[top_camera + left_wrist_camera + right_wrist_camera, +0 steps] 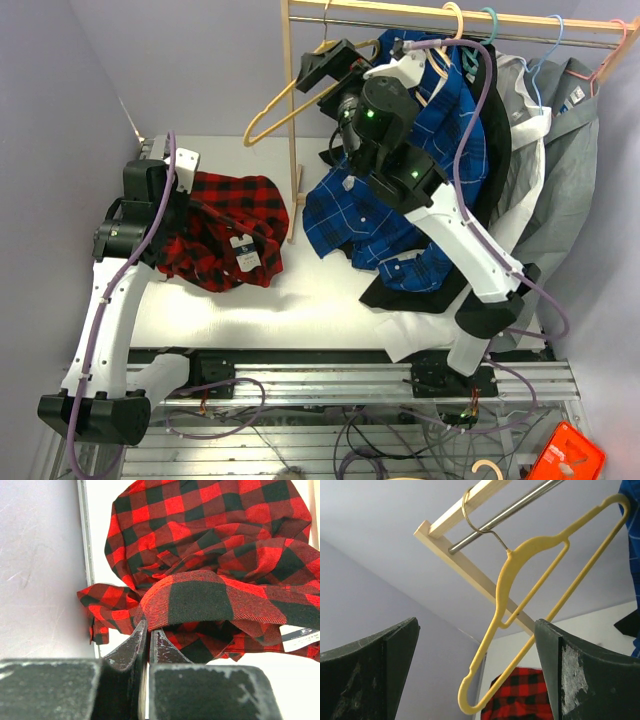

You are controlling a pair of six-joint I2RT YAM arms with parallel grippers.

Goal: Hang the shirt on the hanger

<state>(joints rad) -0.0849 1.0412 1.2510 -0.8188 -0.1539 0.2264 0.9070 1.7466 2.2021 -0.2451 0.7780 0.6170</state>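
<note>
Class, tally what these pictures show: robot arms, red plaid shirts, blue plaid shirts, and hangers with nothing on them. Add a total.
Robot arms: 2
Red plaid shirts: 1
Blue plaid shirts: 1
Empty hangers: 2
Total: 6

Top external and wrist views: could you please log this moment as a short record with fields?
shirt: red-and-black plaid shirt crumpled on the white table
hanger: yellow hanger, bare, hooked on the metal rod
left gripper: shut, tips at the shirt's fold; pinch unclear
right gripper: open, raised beside the hanger
progress: shirt not yet on hanger
</note>
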